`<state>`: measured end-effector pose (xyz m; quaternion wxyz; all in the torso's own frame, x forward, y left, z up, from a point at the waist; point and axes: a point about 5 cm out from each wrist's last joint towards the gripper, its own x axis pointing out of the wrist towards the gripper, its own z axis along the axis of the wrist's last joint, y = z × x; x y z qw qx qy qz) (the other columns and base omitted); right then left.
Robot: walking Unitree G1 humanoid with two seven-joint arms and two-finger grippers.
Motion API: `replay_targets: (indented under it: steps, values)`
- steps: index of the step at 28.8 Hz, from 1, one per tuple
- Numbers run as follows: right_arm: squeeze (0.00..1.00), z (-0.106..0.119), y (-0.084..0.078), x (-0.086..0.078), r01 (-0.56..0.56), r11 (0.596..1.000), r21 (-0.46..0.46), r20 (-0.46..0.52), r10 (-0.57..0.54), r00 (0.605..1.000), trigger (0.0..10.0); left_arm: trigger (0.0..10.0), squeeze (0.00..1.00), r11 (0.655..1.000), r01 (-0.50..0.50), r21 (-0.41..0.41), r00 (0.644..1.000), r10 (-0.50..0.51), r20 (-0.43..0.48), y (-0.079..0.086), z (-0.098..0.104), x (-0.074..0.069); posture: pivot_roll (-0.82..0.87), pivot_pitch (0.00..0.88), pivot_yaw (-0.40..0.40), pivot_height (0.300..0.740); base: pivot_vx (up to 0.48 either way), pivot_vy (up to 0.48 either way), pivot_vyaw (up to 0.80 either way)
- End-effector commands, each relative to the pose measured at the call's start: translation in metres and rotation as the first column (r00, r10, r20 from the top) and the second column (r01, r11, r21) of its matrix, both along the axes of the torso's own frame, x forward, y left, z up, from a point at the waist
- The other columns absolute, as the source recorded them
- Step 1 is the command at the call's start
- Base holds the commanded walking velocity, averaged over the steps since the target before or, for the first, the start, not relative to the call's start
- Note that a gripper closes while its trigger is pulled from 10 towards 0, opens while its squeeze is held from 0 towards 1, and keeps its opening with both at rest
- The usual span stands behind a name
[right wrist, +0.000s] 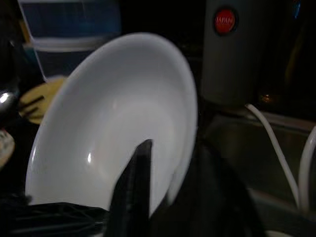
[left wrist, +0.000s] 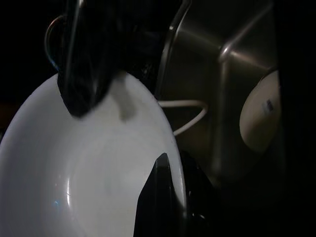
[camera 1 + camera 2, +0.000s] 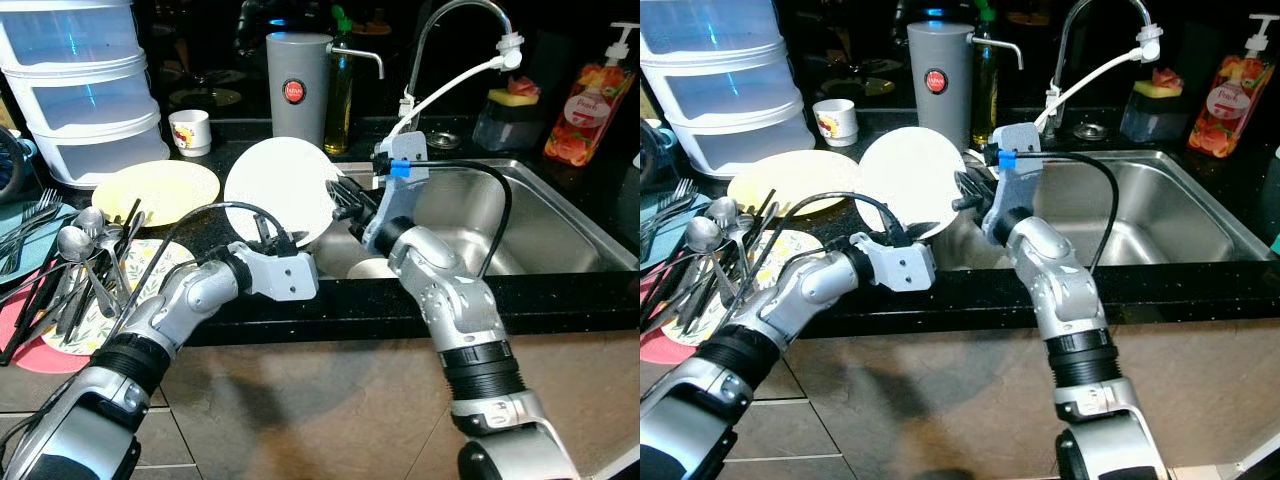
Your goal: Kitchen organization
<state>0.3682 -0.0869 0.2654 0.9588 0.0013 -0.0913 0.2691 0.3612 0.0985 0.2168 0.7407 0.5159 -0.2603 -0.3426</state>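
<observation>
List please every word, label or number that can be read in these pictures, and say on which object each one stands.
"JAPAN": white letters on the round red badge of the grey thermos jug.
Pump soap bottle: the word on its floral label is too blurred to read.
Small white cup: a print, too small to read.
Underside of the dish in the sink: a small dark mark, unreadable.

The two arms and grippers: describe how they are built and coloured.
Both arms are silver shells with black ribbed joints. The left gripper sits on a silver block wrist fed by a looping black cable. The right gripper has a silver wrist housing with a blue tag and its own black cable. Fingers are long and black.
</observation>
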Motion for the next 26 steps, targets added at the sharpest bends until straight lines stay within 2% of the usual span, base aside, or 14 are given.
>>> replay_targets:
  steps: [1,2,3,4,5,6,7,8,20,21,22,24,25,26]
  values:
    - [1.0,-0.014,0.016,0.001,-0.063,0.996,-0.062,-0.069,0.058,0.996,10.0,0.0,0.0,0.992,0.119,0.043,0.99,-0.121,0.065,-0.02,0.011,-0.008,0.05,0.031,-0.012,0.74,0.0,0.0,0.0]
    - [1.0,-0.014,0.017,0.003,-0.051,0.996,-0.079,-0.078,0.045,0.996,10.0,0.0,0.0,0.99,0.127,0.059,0.989,-0.131,0.069,-0.021,0.01,-0.008,0.05,0.021,-0.015,0.74,0.0,0.0,0.0]
    - [0.75,-0.015,0.018,0.004,-0.047,0.996,-0.077,-0.087,0.04,0.995,10.0,0.0,0.0,0.99,0.128,0.064,0.989,-0.132,0.072,-0.022,0.01,-0.008,0.05,0.021,-0.015,0.74,0.0,0.0,0.0]
    - [0.75,-0.015,0.018,0.004,-0.044,0.996,-0.076,-0.092,0.037,0.995,10.0,0.0,0.0,0.99,0.128,0.067,0.988,-0.133,0.074,-0.022,0.01,-0.008,0.05,0.021,-0.015,0.74,0.0,0.0,0.0]
    - [0.0,-0.016,0.018,0.004,-0.04,0.997,-0.071,-0.1,0.033,0.994,10.0,0.0,0.0,0.99,0.127,0.069,0.988,-0.132,0.078,-0.022,0.01,-0.008,0.05,0.021,-0.015,0.74,0.0,0.0,0.0]
    - [0.0,-0.017,0.018,0.006,-0.031,0.998,-0.052,-0.114,0.025,0.993,10.0,0.0,0.0,0.99,0.124,0.073,0.988,-0.13,0.086,-0.022,0.011,-0.008,0.05,0.014,-0.017,0.74,0.0,0.0,0.0]
    - [0.0,-0.017,0.018,0.006,-0.025,0.999,-0.038,-0.122,0.021,0.992,6.9,0.0,0.0,0.989,0.124,0.076,0.987,-0.131,0.091,-0.022,0.011,-0.008,0.05,0.014,-0.017,0.74,0.0,0.0,0.0]
    - [0.0,-0.017,0.017,0.007,-0.019,1.0,-0.014,-0.131,0.017,0.991,0.0,0.0,0.0,0.989,0.125,0.078,0.987,-0.132,0.094,-0.022,0.011,-0.008,0.05,0.014,-0.017,0.74,0.0,0.0,0.0]
    - [0.0,-0.015,0.011,0.012,0.014,0.998,0.067,-0.157,-0.004,0.988,0.0,0.0,0.0,0.987,0.118,0.112,0.983,-0.132,0.126,-0.021,0.011,-0.007,0.05,0.004,-0.018,0.74,0.0,0.0,0.0]
    - [0.0,-0.014,0.011,0.012,0.02,0.997,0.078,-0.16,-0.007,0.987,0.0,3.0,0.0,0.986,0.113,0.118,0.982,-0.129,0.139,-0.021,0.012,-0.007,0.05,0.0,-0.017,0.74,0.0,0.0,0.0]
    - [0.0,-0.014,0.01,0.012,0.025,0.996,0.086,-0.161,-0.011,0.987,0.0,9.9,0.0,0.987,0.111,0.115,0.982,-0.127,0.142,-0.022,0.012,-0.007,0.05,0.0,-0.017,0.74,0.0,0.0,0.0]
    - [0.0,-0.014,0.01,0.012,0.029,0.995,0.091,-0.162,-0.014,0.987,0.0,9.9,0.0,0.988,0.11,0.113,0.982,-0.126,0.144,-0.022,0.012,-0.007,0.05,0.0,-0.017,0.74,0.0,0.0,0.0]
    - [0.0,-0.013,0.008,0.013,0.038,0.994,0.103,-0.163,-0.021,0.986,0.0,10.0,0.89,0.989,0.106,0.1,0.981,-0.121,0.149,-0.022,0.014,-0.006,0.05,0.0,-0.016,0.74,0.0,0.0,0.0]
    - [0.0,-0.012,0.007,0.013,0.047,0.992,0.115,-0.163,-0.028,0.986,0.0,10.0,1.0,0.991,0.107,0.083,0.982,-0.118,0.15,-0.021,0.015,-0.006,0.05,0.0,-0.016,0.74,0.0,0.0,0.0]
